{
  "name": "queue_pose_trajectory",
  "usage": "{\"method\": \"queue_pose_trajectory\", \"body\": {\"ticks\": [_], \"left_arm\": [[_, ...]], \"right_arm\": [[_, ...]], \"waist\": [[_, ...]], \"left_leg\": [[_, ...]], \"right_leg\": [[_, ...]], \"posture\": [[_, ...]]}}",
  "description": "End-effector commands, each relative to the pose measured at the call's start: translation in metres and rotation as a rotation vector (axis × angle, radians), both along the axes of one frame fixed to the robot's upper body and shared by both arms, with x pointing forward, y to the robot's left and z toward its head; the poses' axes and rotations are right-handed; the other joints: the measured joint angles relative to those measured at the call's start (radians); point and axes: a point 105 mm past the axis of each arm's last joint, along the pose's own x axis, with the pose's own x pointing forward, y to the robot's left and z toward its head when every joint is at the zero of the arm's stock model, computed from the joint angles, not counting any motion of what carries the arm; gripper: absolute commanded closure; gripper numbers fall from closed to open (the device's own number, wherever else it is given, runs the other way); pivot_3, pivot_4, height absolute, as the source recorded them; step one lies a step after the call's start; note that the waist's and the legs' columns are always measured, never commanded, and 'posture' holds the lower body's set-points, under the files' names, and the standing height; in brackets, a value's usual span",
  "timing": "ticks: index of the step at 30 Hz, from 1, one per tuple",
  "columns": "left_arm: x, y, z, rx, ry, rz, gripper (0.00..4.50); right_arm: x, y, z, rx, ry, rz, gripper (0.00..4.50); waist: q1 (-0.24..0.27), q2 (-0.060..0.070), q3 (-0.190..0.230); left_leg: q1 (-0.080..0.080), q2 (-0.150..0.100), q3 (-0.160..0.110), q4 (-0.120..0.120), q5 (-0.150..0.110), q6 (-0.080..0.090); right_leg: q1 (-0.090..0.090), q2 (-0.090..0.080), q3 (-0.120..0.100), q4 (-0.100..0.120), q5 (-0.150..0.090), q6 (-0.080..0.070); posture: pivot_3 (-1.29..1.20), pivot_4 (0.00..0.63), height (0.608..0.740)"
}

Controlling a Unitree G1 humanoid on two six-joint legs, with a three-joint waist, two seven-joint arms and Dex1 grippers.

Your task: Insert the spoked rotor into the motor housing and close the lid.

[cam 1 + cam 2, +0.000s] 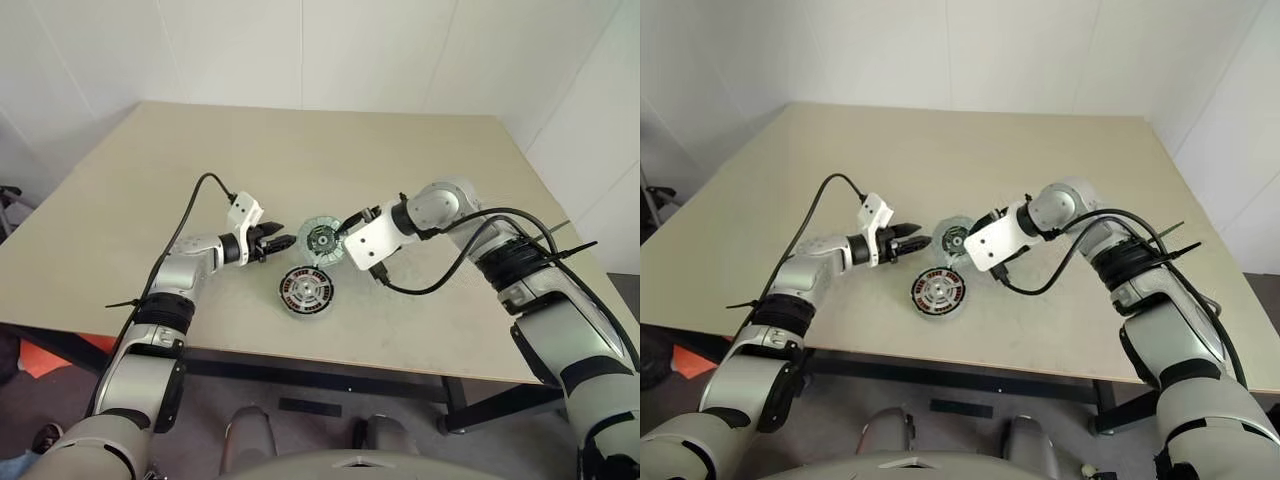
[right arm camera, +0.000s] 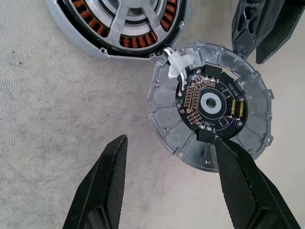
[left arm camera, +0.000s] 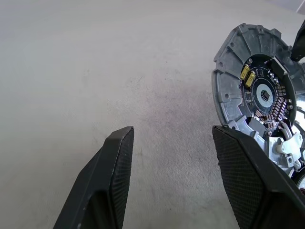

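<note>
Beige table, motor housing holding spoked rotor, lid off

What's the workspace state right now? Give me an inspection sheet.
Surface: beige table, faint scuffs, dry.
Job's things: motor housing flat on the table, copper windings showing. The spoked rotor appears seated in it. The lid is off, tilted just beyond the housing, circuit face showing.
Clutter: nothing seen.
Grippers: left gripper open and empty, beside the lid. Right gripper open, one finger at the lid's edge, no grip.
Cables: a black cable loops from the right wrist and another from the left. Short white wires sit at the lid's edge by the housing.
Surroundings: white walls; an orange item on the floor.
</note>
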Motion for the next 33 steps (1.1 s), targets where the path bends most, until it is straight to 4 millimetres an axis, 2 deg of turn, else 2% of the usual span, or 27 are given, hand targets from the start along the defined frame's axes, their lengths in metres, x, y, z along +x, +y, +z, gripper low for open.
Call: {"method": "queue_pose_trajectory", "body": {"ticks": [1, 17, 18, 20, 22, 24, 26, 33], "left_arm": [[0.006, -0.005, 0.016, -0.011, -0.057, -0.017, 1.73], [0.008, -0.007, 0.016, -0.017, -0.064, -0.018, 1.73], [0.008, -0.007, 0.016, -0.018, -0.064, -0.018, 1.73], [0.008, -0.007, 0.016, -0.019, -0.064, -0.019, 1.73], [0.007, -0.007, 0.015, -0.021, -0.061, -0.02, 1.73], [0.007, -0.008, 0.014, -0.02, -0.059, -0.023, 1.73], [0.007, -0.01, 0.014, -0.022, -0.058, -0.025, 1.73], [0.008, -0.009, 0.015, -0.023, -0.062, -0.025, 1.73]], "right_arm": [[0.007, 0.002, 0.018, 0.017, -0.06, 0.012, 1.26], [0.019, 0.002, 0.029, 0.032, -0.112, -0.031, 1.26], [0.013, 0.002, 0.032, 0.035, -0.113, -0.017, 1.26], [-0.021, 0.006, 0.056, 0.048, -0.132, 0.036, 1.26], [-0.058, 0.011, 0.055, 0.045, -0.127, 0.065, 1.26], [-0.064, 0.013, 0.063, 0.052, -0.122, 0.041, 1.26], [-0.065, 0.015, 0.07, 0.063, -0.11, 0.021, 1.26], [-0.061, 0.012, 0.073, 0.069, -0.121, 0.005, 1.26]], "waist": [[0.0, 0.0, 0.0], [-0.001, 0.0, 0.0], [0.0, 0.0, 0.0], [0.011, -0.001, 0.001], [0.023, -0.001, 0.001], [0.024, -0.001, 0.001], [0.024, -0.001, 0.001], [0.026, 0.0, 0.001]], "left_leg": [[0.0, 0.0, 0.0, 0.0, 0.0, 0.0], [0.0, 0.0, 0.0, 0.002, -0.001, 0.001], [-0.001, 0.0, 0.0, 0.002, -0.001, 0.001], [-0.002, 0.0, 0.0, 0.002, -0.001, 0.001], [-0.003, 0.0, -0.001, 0.002, -0.002, 0.003], [-0.001, 0.0, 0.0, 0.003, -0.002, 0.009], [0.0, 0.0, 0.0, 0.003, -0.003, 0.007], [0.012, 0.001, 0.0, 0.003, -0.002, 0.0]], "right_leg": [[0.0, 0.0, 0.0, 0.0, 0.0, 0.0], [0.0, 0.0, 0.0, 0.0, 0.0, 0.0], [0.0, 0.0, 0.0, 0.0, 0.0, 0.0], [0.0, 0.0, 0.0, 0.0, 0.0, 0.0], [0.0, 0.0, 0.0, -0.001, 0.0, 0.0], [0.001, 0.0, 0.001, -0.001, 0.0, 0.0], [0.001, 0.0, 0.001, -0.001, 0.0, 0.001], [0.012, 0.0, 0.002, 0.0, 0.0, 0.001]], "posture": [[0.0, 0.0, 0.74], [0.0, 0.0, 0.74], [0.0, 0.0, 0.74], [0.0, 0.0, 0.74], [0.0, 0.0, 0.74], [0.0, 0.0, 0.74], [0.0, 0.0, 0.74], [0.0, 0.0, 0.74]]}}
